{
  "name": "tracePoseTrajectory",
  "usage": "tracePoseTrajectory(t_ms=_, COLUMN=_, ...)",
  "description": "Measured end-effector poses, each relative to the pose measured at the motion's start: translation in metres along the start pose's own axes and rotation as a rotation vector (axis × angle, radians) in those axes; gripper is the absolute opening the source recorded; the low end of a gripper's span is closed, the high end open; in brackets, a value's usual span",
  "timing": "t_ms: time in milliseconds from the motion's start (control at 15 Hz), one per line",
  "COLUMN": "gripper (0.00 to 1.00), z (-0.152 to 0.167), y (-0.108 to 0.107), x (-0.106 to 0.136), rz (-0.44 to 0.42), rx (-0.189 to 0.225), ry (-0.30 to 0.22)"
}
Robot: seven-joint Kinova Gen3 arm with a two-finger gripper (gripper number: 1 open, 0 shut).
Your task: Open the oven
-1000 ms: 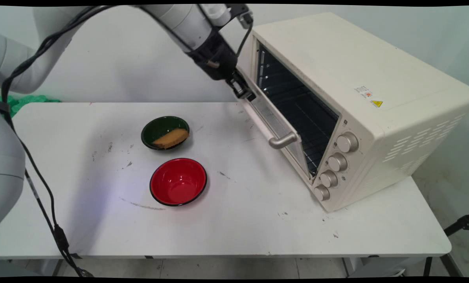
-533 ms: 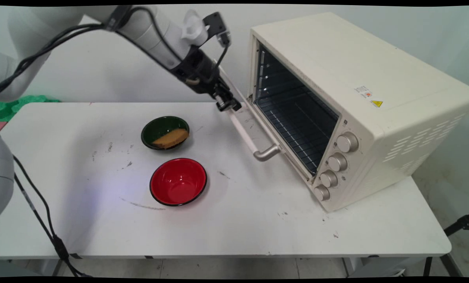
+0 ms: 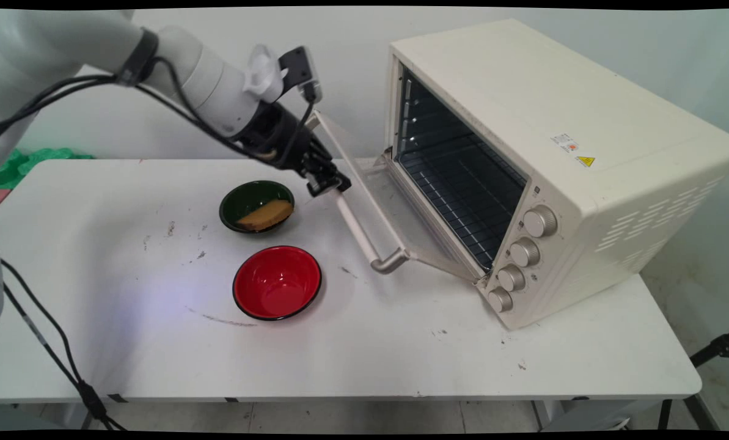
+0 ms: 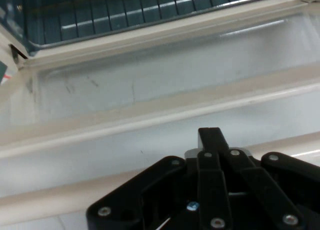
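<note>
Fingers [image 4: 210,140] of the gripper [image 3: 329,181] are seen pressed together, resting on the far end of the oven door [image 3: 381,208], which is only partly lowered. Just left of it, a green bowl [image 3: 256,206] holding bread [image 3: 266,214] and a red bowl [image 3: 277,282] are set on the table [image 3: 401,354].

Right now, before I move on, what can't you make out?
- Door handle: in the main view its far end is behind the gripper, so contact is unclear.
- Knobs: main view, markings too small to read.
- Oven rack: hand view, cut off by the top edge.
- Brown piece in the green bowl: main view, too small to identify.
</note>
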Motion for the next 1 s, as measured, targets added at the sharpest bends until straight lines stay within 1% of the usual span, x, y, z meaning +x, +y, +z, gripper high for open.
tracePoseTrajectory(t_ms=400, gripper=0.00, z=0.002, y=0.009, x=-0.041, rz=-0.045, rx=-0.011, ry=0.033)
tracePoseTrajectory(t_ms=1000, gripper=0.00, z=0.019, y=0.008, x=-0.095, rz=-0.081, rx=-0.015, ry=0.083)
